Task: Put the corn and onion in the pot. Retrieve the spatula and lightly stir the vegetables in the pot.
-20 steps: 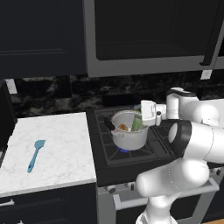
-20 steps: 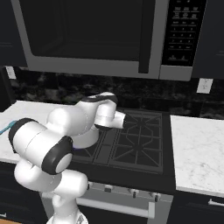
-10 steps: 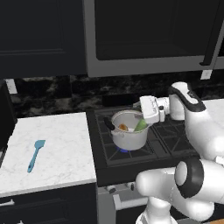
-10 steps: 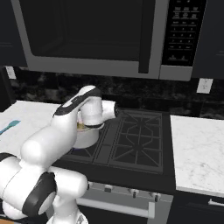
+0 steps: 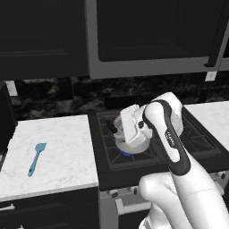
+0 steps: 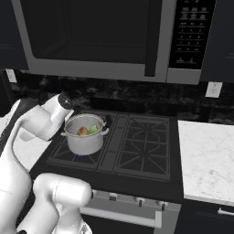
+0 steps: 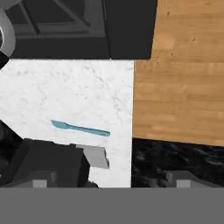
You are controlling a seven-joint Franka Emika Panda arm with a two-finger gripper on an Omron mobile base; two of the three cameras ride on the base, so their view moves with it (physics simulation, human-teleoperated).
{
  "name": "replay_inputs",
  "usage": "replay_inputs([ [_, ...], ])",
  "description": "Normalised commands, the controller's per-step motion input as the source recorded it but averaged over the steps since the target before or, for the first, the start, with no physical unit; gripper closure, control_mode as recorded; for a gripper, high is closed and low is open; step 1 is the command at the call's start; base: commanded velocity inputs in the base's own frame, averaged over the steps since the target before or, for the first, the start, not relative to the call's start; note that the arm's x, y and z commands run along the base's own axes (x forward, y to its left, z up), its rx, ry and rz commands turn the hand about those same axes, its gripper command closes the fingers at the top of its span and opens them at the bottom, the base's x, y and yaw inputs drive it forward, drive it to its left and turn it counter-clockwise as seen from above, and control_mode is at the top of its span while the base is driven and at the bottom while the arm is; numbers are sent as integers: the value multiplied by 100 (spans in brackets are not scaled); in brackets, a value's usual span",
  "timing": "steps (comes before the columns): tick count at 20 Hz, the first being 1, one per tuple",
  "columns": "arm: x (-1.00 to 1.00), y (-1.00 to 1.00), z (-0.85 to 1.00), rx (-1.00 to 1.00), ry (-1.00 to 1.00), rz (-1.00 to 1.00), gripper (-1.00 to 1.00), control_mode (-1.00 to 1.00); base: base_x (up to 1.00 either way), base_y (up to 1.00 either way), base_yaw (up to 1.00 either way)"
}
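The steel pot (image 6: 85, 142) stands on the stove's front left burner, with the golden-brown onion (image 6: 82, 131) and the green-husked corn (image 6: 93, 129) inside it. In the left base view my arm covers most of the pot (image 5: 134, 142), and my white hand hangs in front of it, turned toward the left counter. The light-blue spatula (image 5: 36, 158) lies flat on the white marble counter (image 5: 58, 147), well left of the stove. The hand view looks down on the spatula (image 7: 81, 128). My gripper (image 7: 111, 183) is open, fingertips far apart with nothing between them.
A black gas stove (image 6: 137, 146) with grates sits under a microwave (image 6: 105, 41). A blue flame (image 5: 126, 154) burns under the pot. More marble counter (image 6: 205, 160) lies right of the stove. Wooden floor (image 7: 188, 74) shows beyond the counter edge in the hand view.
My arm has swung away from above the pot, and the hand now faces the left counter. The pot and spatula have stayed put, but the corn has tipped to the right inside the pot.
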Motion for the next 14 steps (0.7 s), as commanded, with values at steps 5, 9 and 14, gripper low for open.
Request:
replay_inputs([
  [5, -77, 99, 3, -52, -1, 54, -100, -100, 0, 0, 0],
  [9, -19, 84, 18, -42, 0, 60, -100, -100, 0, 0, 0],
  [14, 29, 65, 38, -26, 0, 52, -100, -100, 0, 0, 0],
])
